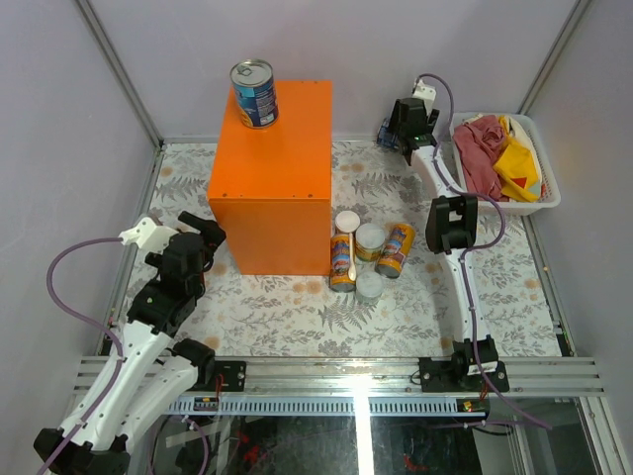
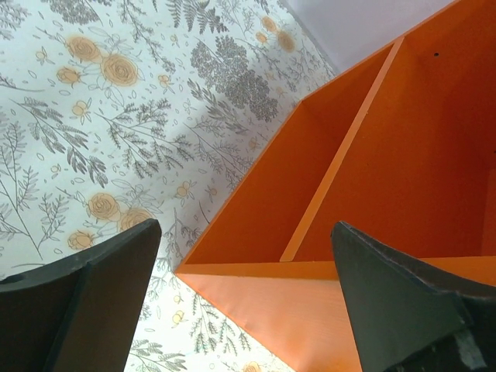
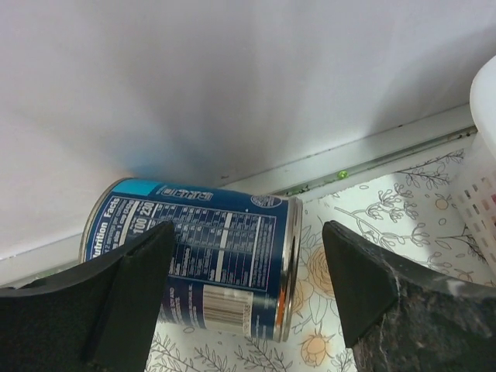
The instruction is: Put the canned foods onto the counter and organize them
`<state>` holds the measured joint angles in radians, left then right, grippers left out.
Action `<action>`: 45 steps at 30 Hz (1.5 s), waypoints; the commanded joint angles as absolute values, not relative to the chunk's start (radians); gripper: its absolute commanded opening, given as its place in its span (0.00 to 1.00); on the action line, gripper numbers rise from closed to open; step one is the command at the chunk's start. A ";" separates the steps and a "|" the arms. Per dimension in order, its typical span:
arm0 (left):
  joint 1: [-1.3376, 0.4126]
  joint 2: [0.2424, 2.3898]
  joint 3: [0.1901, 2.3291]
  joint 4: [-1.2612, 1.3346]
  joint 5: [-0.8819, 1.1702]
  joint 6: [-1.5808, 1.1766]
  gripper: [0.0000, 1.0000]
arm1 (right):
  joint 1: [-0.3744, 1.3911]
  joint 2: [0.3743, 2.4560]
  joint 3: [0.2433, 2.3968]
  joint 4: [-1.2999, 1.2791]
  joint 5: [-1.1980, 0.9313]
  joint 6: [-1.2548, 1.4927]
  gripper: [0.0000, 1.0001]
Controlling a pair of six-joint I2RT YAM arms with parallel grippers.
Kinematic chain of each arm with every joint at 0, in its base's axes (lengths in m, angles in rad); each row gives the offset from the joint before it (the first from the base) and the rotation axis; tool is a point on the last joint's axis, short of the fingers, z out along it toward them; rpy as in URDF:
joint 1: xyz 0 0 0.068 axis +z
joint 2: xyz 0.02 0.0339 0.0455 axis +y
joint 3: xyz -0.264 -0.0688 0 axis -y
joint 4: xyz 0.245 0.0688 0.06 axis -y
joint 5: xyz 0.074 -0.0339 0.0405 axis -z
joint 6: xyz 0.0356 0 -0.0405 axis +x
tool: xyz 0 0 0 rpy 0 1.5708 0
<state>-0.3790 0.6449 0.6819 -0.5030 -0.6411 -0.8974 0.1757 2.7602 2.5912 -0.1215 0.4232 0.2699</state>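
One blue-labelled can point(image 1: 255, 94) stands upright on the back left of the orange counter point(image 1: 269, 178). A second blue can point(image 3: 209, 260) lies on its side by the back wall, ahead of the spread fingers of my right gripper point(image 3: 248, 287), which is open with a gap on its right side. On the mat right of the counter stand two tall yellow-orange cans point(image 1: 343, 252) point(image 1: 395, 249) and three short pale-lidded ones point(image 1: 370, 240) point(image 1: 368, 286). My left gripper point(image 1: 206, 232) is open and empty at the counter's front left corner point(image 2: 310, 310).
A white basket point(image 1: 542, 203) with a red cloth point(image 1: 480, 148) and a yellow cloth point(image 1: 519, 163) sits at the back right, its wall point(image 3: 484, 155) close to my right gripper. The counter's open side shows a shelf divider point(image 2: 341, 163). Metal rails border the mat.
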 commanded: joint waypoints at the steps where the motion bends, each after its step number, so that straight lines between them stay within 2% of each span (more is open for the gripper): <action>1: -0.384 0.664 0.707 -0.362 -0.635 -0.828 0.92 | 0.148 2.776 2.672 -0.121 0.391 0.287 0.82; 8: -0.384 0.671 0.711 -0.334 -0.617 -0.771 0.92 | 0.151 2.704 2.582 -0.359 0.257 0.307 0.79; 12: -0.385 0.624 0.719 -0.334 -0.622 -0.730 0.93 | 0.179 2.610 2.422 -0.449 0.193 0.305 0.78; 15: -0.385 0.587 0.745 -0.351 -0.632 -0.703 0.93 | 0.198 2.490 2.256 -0.487 0.136 0.339 0.72; 18: -0.384 0.556 0.771 -0.372 -0.641 -0.687 0.93 | 0.255 2.256 1.958 -0.339 0.228 0.329 0.72; 20: -0.384 0.537 0.775 -0.376 -0.638 -0.686 0.93 | 0.278 2.146 1.853 -0.251 0.268 0.334 0.74; 25: -0.385 0.536 0.781 -0.369 -0.609 -0.696 0.92 | 0.281 2.137 1.963 -0.321 0.276 0.345 0.75; 30: -0.385 0.538 0.797 -0.370 -0.620 -0.680 0.92 | 0.281 2.119 1.946 -0.235 0.307 0.334 0.79; 39: -0.385 0.567 0.827 -0.376 -0.642 -0.656 0.92 | 0.277 2.413 2.327 -0.327 0.294 0.291 0.84; 45: -0.385 0.575 0.834 -0.383 -0.649 -0.643 0.92 | 0.245 2.523 2.415 -0.330 0.263 0.311 0.86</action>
<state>-0.3801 0.5701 0.8036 -0.4122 -0.6331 -0.6788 0.2718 2.4741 2.3295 -0.3092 0.2760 0.3103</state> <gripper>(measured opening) 0.920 0.863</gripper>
